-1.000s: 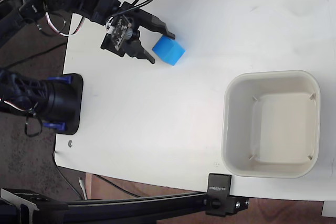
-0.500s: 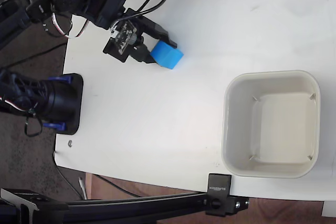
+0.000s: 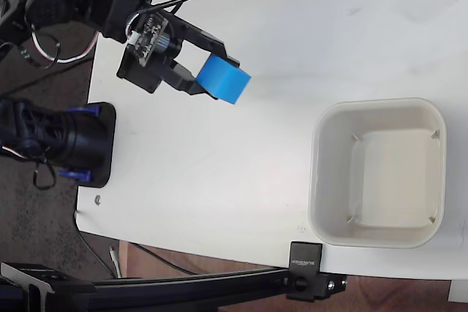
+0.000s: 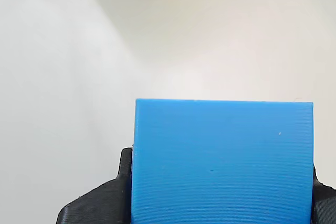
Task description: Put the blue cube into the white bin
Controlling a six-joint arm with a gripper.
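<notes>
The blue cube (image 3: 224,81) is gripped between the two black fingers of the gripper (image 3: 212,72), whose jaws are clenched on its opposite sides. In the fixed view the cube is seen in the upper left part of the white table (image 3: 241,173), with one black finger (image 3: 216,47) lying along its upper edge and the other (image 3: 184,80) along its lower left edge. Whether the cube is raised clear of the table cannot be told for certain from this view. In the wrist view the cube (image 4: 223,161) fills the lower middle of the picture as a flat sky-blue face with fine horizontal lines across it, and black finger material (image 4: 100,200) is seen pressed against its left side; a thin black strip is also visible at its right edge.

The white bin (image 3: 379,172) stands on the right side of the table in the fixed view, well apart from the cube, with its open top toward the camera. Four small ribs are seen near its inner corners.

A black clamp block (image 3: 306,262) is fixed at the lower table edge, just below the bin; a line of small pale lettering is printed on it, but it is too small to be read. A small circuit board (image 3: 148,31) with wires is mounted on the gripper body, and no legible writing can be made out on it. A dark arm base with blue parts (image 3: 69,144) is seated at the left table edge
</notes>
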